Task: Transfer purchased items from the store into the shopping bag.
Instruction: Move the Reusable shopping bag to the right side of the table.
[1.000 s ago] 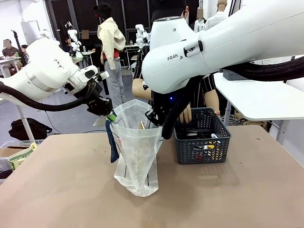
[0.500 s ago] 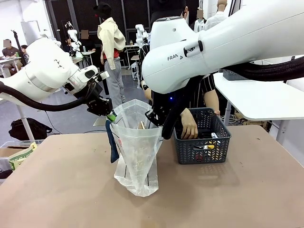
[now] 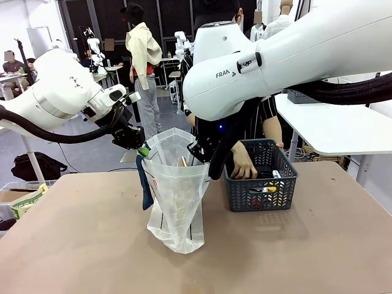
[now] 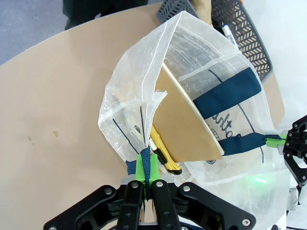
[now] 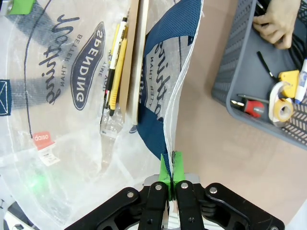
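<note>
The bag (image 3: pixel 177 196) stands open on the table (image 3: pixel 73 245), with a board (image 5: pixel 140 48) and yellow pens (image 5: pixel 116 64) inside. The basket (image 3: pixel 260 196) just beside it holds small items (image 5: pixel 280 103). Left hand (image 4: pixel 147 165) is clamped on the bag's navy strap and right hand (image 5: pixel 171 163) on the opposite rim, while the person's hand (image 3: pixel 243 166) is inside the basket.

In the right wrist view, the basket (image 5: pixel 232 62) runs off the right edge and the person's hand (image 5: pixel 274 24) off the top right corner.
</note>
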{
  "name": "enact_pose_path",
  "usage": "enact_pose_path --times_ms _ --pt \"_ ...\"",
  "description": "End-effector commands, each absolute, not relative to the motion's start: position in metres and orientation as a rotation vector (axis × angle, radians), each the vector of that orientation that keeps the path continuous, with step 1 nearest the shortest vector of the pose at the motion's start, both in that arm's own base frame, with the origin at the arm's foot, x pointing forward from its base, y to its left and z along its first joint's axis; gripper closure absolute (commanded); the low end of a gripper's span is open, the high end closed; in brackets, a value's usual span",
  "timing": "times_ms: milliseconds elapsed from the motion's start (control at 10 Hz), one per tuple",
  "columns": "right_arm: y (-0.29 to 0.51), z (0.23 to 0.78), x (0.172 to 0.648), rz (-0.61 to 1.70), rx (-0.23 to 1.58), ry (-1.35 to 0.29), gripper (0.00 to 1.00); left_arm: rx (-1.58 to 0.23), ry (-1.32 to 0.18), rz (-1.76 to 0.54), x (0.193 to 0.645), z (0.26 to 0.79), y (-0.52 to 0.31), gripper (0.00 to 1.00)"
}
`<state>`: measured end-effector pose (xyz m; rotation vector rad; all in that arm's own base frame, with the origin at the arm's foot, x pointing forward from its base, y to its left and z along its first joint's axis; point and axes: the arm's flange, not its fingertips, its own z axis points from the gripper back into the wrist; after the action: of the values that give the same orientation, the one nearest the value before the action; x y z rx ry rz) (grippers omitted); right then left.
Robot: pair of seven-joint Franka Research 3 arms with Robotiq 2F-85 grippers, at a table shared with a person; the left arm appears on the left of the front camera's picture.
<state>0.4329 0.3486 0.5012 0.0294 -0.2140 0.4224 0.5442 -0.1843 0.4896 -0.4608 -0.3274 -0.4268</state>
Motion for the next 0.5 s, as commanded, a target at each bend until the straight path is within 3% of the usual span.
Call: enact_pose_path --times_ms 0,400 --pt "0.3453 0.5002 0.4297 0.416 0.026 -0.212 1.00 -0.459 -0.330 -0.425 0.5450 0.4901 -0.1822 1.00" --pt "0.3453 0.5002 0.4297 0.416 0.026 -0.212 1.00 -0.459 -0.330 -0.425 0.5450 0.4901 -0.1822 1.00"
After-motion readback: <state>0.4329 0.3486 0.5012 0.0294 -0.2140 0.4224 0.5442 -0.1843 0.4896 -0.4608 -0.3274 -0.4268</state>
